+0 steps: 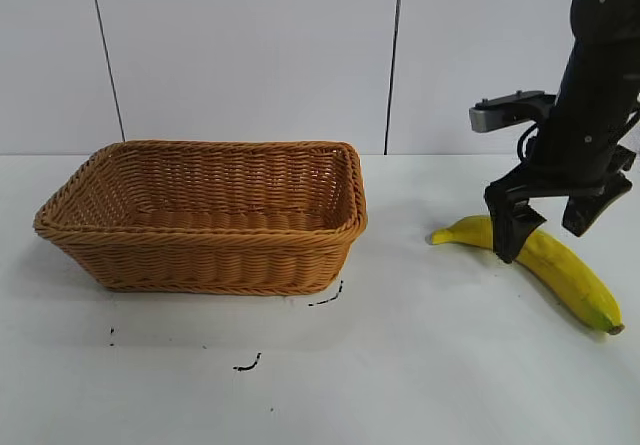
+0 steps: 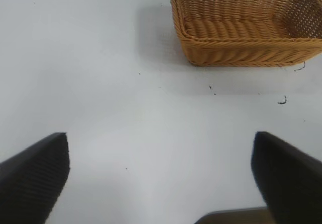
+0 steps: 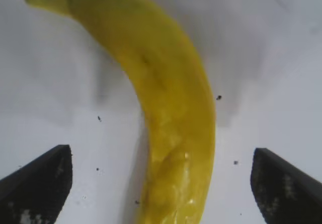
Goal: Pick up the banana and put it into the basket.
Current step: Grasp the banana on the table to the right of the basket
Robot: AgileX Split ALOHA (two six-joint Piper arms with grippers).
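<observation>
The yellow banana (image 1: pixel 566 270) lies flat on the white table at the right, its greenish tip pointing away from the basket. My right gripper (image 1: pixel 545 227) hangs just above its middle, open, one finger on each side. In the right wrist view the banana (image 3: pixel 171 113) runs between the two dark fingertips (image 3: pixel 40 183), untouched. The tan wicker basket (image 1: pixel 205 255) stands at the left, nothing in it. The left gripper (image 2: pixel 161 173) is open over bare table, with the basket (image 2: pixel 241 45) farther off; it does not show in the exterior view.
Small black marks (image 1: pixel 248 365) dot the white table in front of the basket. A white panelled wall (image 1: pixel 250 55) closes the back. A bare strip of table lies between the basket and the banana.
</observation>
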